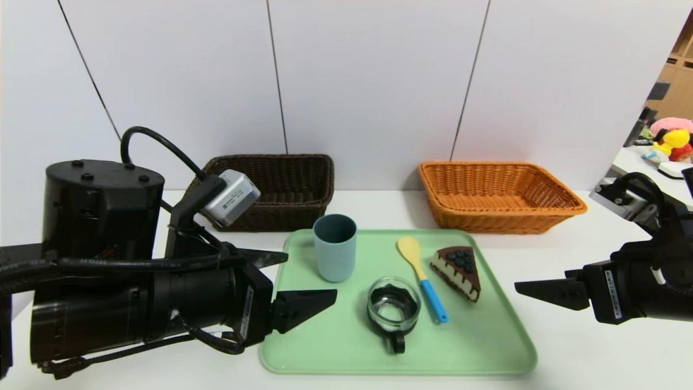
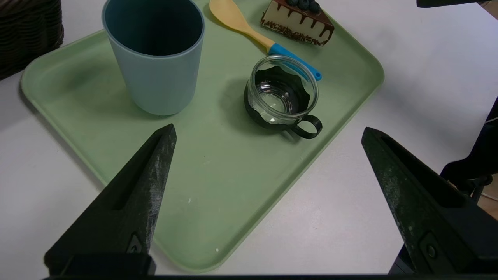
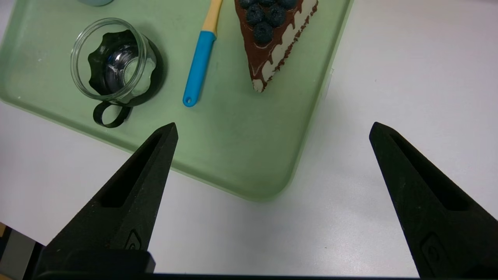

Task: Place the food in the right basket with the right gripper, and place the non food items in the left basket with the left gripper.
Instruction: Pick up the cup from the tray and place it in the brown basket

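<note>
On a green tray (image 1: 487, 336) stand a blue cup (image 1: 334, 248) and a glass cup in a black holder (image 1: 393, 307). Beside them lie a yellow spatula with a blue handle (image 1: 422, 279) and a chocolate cake slice topped with blueberries (image 1: 459, 264). My left gripper (image 1: 311, 275) hovers open over the tray's near left part, empty, short of the blue cup (image 2: 155, 66) and glass cup (image 2: 282, 91). My right gripper (image 1: 528, 287) is open and empty off the tray's right edge, above its near corner (image 3: 241, 155), with the cake (image 3: 272, 39) ahead of it.
A dark brown wicker basket (image 1: 281, 184) sits at the back left and an orange wicker basket (image 1: 498, 195) at the back right, both against the white wall. Bare white table (image 1: 568, 352) surrounds the tray. Toys lie on another table at the far right (image 1: 671, 141).
</note>
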Available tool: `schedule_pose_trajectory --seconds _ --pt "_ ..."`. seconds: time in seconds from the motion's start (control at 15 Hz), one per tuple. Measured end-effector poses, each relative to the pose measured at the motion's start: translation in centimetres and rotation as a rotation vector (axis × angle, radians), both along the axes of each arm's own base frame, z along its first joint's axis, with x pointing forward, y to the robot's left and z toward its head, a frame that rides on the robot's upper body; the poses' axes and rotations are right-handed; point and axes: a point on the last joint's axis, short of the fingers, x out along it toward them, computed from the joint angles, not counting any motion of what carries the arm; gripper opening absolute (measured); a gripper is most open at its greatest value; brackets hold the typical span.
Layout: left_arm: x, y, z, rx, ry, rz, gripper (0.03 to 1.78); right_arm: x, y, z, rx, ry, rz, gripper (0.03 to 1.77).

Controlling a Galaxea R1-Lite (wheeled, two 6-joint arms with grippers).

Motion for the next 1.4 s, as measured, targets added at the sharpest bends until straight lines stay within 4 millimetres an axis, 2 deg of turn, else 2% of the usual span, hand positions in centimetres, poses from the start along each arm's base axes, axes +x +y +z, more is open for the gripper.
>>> schedule_pose_trajectory --seconds 0.4,0.8,1.4 --pt "1.3 -1.2 -3.0 0.066 -0.169 -0.06 1.69 -0.2 0.0 0.0 -0.005 0.01 0.005 1.7" --pt "3.5 -1.9 -4.8 0.063 -0.179 -0.03 1.69 -0.4 -0.1 0.1 -0.008 0.01 0.006 1.7" --pt "6.6 -1.1 -6.8 0.086 -0.204 0.048 1.69 -0.7 -0.1 0.1 0.0 0.006 0.023 1.7"
